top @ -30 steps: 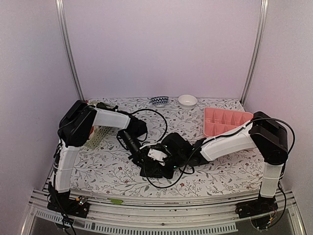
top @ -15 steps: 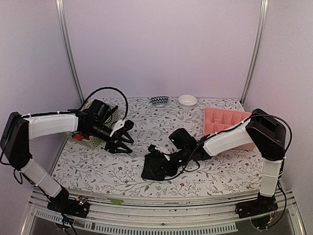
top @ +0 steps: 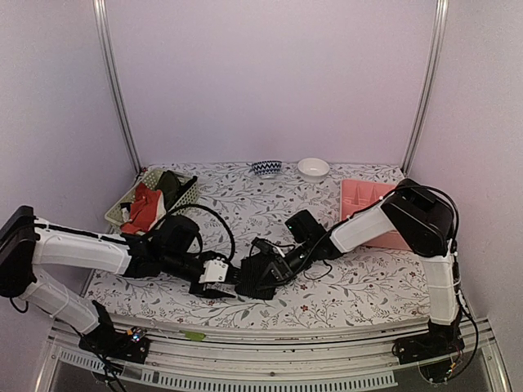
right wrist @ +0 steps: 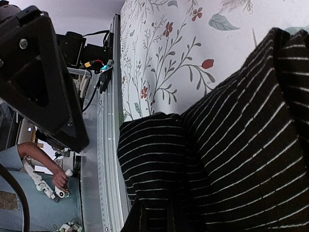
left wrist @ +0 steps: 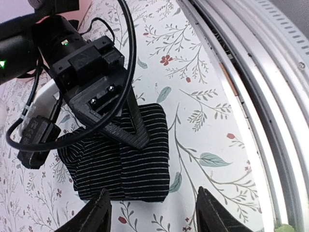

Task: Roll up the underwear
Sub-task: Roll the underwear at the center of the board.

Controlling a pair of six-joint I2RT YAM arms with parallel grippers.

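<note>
The black ribbed underwear (top: 263,276) lies folded on the flowered table near the front middle. In the left wrist view it (left wrist: 120,154) is a thick striped bundle. My right gripper (top: 265,261) is shut on it, with one finger (left wrist: 129,124) lying across its top; in the right wrist view the cloth (right wrist: 227,145) covers the jaws. My left gripper (top: 229,282) is open and empty, a little above the table at the bundle's left edge; its jaws (left wrist: 154,217) stand wide just short of the cloth. The red-orange underwear (top: 145,206) lies in the green basket.
The pale green basket (top: 186,193) stands at the back left. The pink divided tray (top: 368,204) is at the back right, behind my right arm. Two small bowls (top: 266,168) (top: 313,168) sit at the back wall. The metal front rail (left wrist: 251,82) runs close to the bundle.
My left arm has swung from the basket down to the front, its open gripper now beside the black underwear. My right gripper has stayed in place on the bundle, which looks more compact.
</note>
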